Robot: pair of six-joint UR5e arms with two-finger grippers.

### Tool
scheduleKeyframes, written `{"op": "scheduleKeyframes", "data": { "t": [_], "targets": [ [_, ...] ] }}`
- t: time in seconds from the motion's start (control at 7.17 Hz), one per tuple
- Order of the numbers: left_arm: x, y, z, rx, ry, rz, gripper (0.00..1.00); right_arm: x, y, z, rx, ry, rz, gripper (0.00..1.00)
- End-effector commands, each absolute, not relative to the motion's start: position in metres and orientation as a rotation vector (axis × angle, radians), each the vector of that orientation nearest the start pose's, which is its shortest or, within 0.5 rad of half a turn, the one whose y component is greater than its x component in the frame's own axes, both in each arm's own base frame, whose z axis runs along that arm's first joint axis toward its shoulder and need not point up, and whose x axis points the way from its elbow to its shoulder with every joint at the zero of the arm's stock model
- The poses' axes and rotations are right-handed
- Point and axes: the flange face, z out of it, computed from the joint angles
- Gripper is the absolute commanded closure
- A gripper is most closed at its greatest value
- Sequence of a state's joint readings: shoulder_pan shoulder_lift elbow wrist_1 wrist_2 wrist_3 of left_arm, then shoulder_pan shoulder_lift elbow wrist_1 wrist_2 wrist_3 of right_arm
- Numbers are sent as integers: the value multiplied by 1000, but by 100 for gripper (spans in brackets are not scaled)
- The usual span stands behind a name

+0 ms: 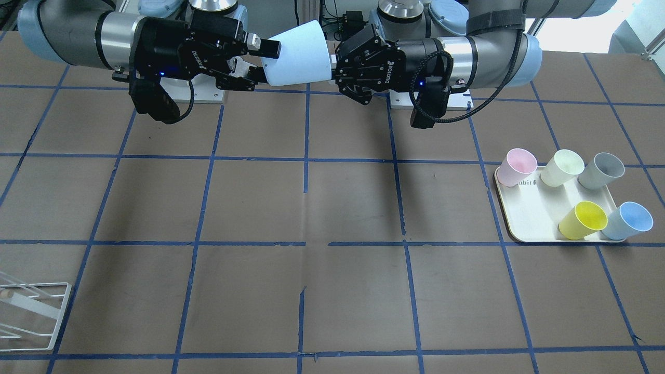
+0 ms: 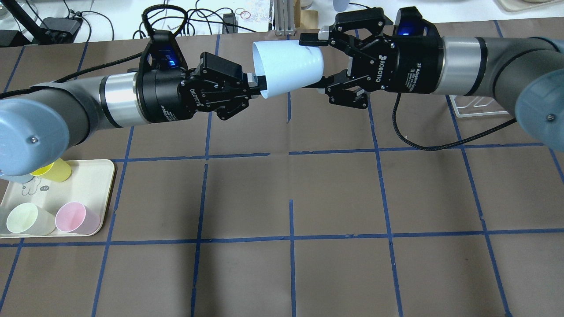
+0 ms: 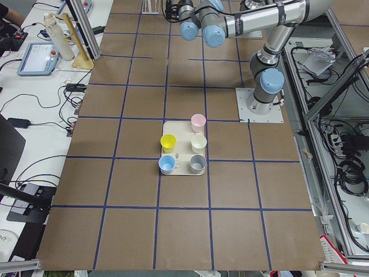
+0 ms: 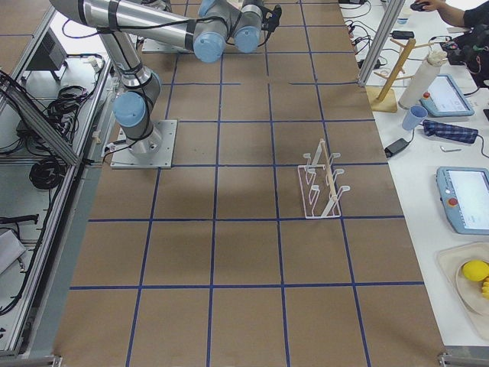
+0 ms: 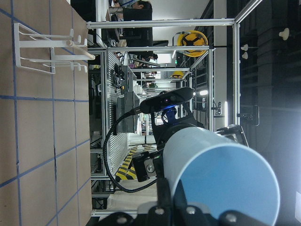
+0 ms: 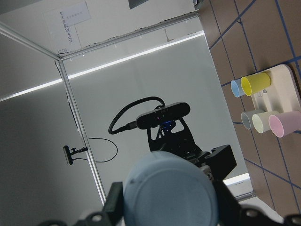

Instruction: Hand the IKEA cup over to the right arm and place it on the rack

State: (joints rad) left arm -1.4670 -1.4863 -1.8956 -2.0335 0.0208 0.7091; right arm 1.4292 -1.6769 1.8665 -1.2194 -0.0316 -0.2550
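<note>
Front view, IKEA cup point(image 1: 298, 54): you see it lying sideways in mid-air at the far edge of the table, between the two grippers.
Front view, left gripper point(image 1: 335, 67): on this view's right. Its jaws are closed on the cup's wide rim, which leaves the narrow base free for the other arm.
Front view, right gripper point(image 1: 262, 63): on this view's left. Its fingers lie against opposite sides of the base end, so I judge it clamped on the cup as well, which makes this the hand-over itself.
Front view, rack point(image 1: 36, 311): near left corner, well apart from the cup and on the right arm's side. That is likely why the cup changes arms.
Front view, writing: "ROBOTIQ" on both gripper bodies. The tray point(image 1: 519, 231) carries a print ending "obit"; the rest is unclear.
Front view, other light-blue cup point(image 1: 628, 221): on the tray, not the one in hand.
Overhead, hold: the mouth faces the left arm and the base faces the right arm.
Overhead, writing: "ROBOTIQ" again, and a line starting "2F" that is too small to finish.
Side views: both grippers are too small for you to judge. The rack stands upright on the table.
Left wrist: the cup's blue inside fills the lower right, with the rack beyond at upper left.
Right wrist: the round base faces you between the fingers. The wall sign is unreadable.
</note>
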Motion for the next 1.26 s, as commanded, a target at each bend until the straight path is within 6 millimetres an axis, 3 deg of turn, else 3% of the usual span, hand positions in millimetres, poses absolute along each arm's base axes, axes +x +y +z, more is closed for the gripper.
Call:
{"op": "scheduleKeyframes", "data": {
  "t": [0.0,0.28,0.7,0.98,1.12],
  "targets": [
    [-188,-441,428,78,-1586,65,53,166,-458,465,341,1562,124,87],
    [-188,-441,429,82,-1585,61,50,144,-466,468,369,1561,81,92],
    [-177,-444,439,163,-1582,19,41,101,-477,469,435,1553,10,93],
    [-149,-445,427,187,-1703,-47,35,48,-480,482,442,1793,-34,96],
    [-136,-448,427,197,-1810,-97,33,36,-478,498,396,1975,-39,100]
  ]
}}
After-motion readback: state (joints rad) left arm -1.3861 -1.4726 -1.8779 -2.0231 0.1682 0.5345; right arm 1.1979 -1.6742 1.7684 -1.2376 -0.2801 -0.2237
